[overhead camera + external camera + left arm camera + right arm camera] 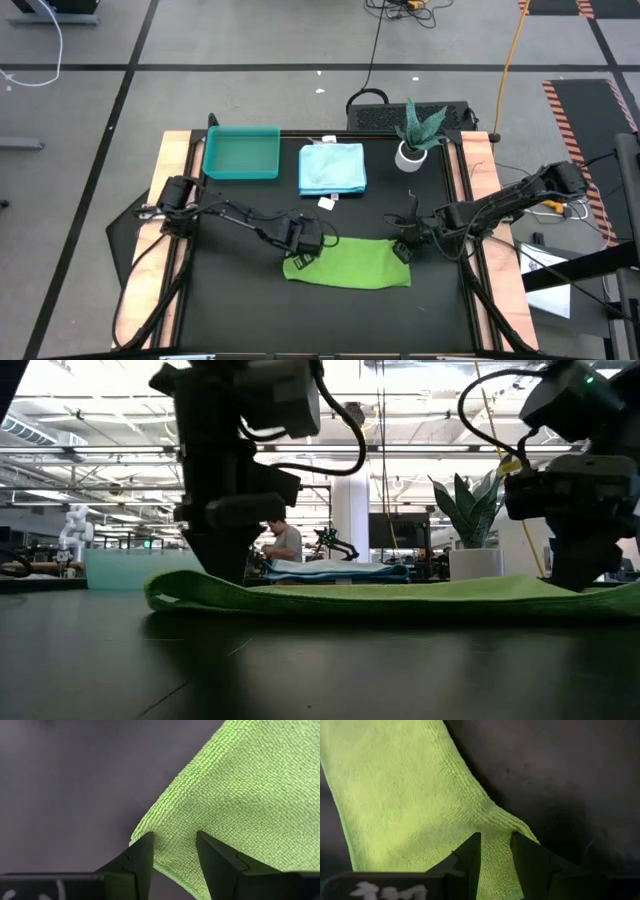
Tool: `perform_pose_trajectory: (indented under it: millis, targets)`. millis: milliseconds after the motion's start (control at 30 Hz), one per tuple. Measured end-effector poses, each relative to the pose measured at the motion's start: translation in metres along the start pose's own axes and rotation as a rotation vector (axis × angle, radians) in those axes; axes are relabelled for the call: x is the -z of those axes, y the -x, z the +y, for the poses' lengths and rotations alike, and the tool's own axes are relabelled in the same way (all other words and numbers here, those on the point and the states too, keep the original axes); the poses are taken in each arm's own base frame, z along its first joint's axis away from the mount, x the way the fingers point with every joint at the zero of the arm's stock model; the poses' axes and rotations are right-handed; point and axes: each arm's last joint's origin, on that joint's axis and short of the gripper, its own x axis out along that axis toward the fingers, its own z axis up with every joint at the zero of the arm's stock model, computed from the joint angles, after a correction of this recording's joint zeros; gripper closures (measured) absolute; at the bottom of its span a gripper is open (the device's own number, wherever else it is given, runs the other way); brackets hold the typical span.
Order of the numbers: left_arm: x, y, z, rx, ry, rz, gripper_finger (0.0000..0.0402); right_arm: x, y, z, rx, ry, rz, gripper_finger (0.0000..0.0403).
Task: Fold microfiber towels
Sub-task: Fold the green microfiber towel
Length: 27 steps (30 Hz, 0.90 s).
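A green microfiber towel (348, 264) lies on the black table as a long strip running left to right, flat along its length in the low view (400, 592). My left gripper (303, 250) stands at its far-left corner and my right gripper (403, 250) at its far-right corner, each part open at the cloth. A pale blue towel (332, 168) lies folded at the table's far middle, with a small white tag (326, 203) beside it. My left gripper (175, 855) holds its two fingers part open at the green towel's far-left corner (172, 842), coming steeply from above. The corner stays low at the table and the rest of the towel lies flat. My right gripper (495, 852) holds its two fingers part open at the far-right corner (496, 827), slanting down from the right. The cloth puckers into a small ridge just ahead of the fingers. The rest of the towel lies on the table.
A teal tray (241, 152) sits at the far left and a potted plant in a white pot (412, 150) at the far right. Bare black table lies in front of the green towel. A person shows in the room beyond (285, 540).
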Motion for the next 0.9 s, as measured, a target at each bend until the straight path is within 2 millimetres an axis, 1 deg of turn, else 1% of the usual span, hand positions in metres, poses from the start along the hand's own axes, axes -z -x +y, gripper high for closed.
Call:
perform_pose_trajectory:
  millis: [133,300,633,733,800,900]
  targets:
    - [-0.006,0.0,0.007,0.005,0.016,0.008,0.025,-0.002,0.0,-0.001,-0.028,0.0,0.03,0.0301]
    - [-0.005,0.005,0.01,0.001,0.001,0.013,0.025,-0.002,0.0,-0.005,-0.006,0.015,0.052,0.0301]
    - [0.005,0.008,-0.001,0.042,0.01,0.043,0.025,-0.009,0.001,-0.017,0.06,-0.009,0.048,0.0301]
    - [0.008,0.015,-0.003,0.053,0.006,0.031,0.025,-0.013,0.003,-0.015,0.063,-0.015,0.04,0.0301]
    - [0.009,0.022,-0.002,0.049,0.014,0.013,0.025,-0.017,0.006,-0.011,0.049,-0.007,0.023,0.0304]
    - [0.009,0.035,0.003,0.043,0.031,-0.032,0.025,-0.026,0.018,-0.001,0.018,0.004,0.002,0.0313]
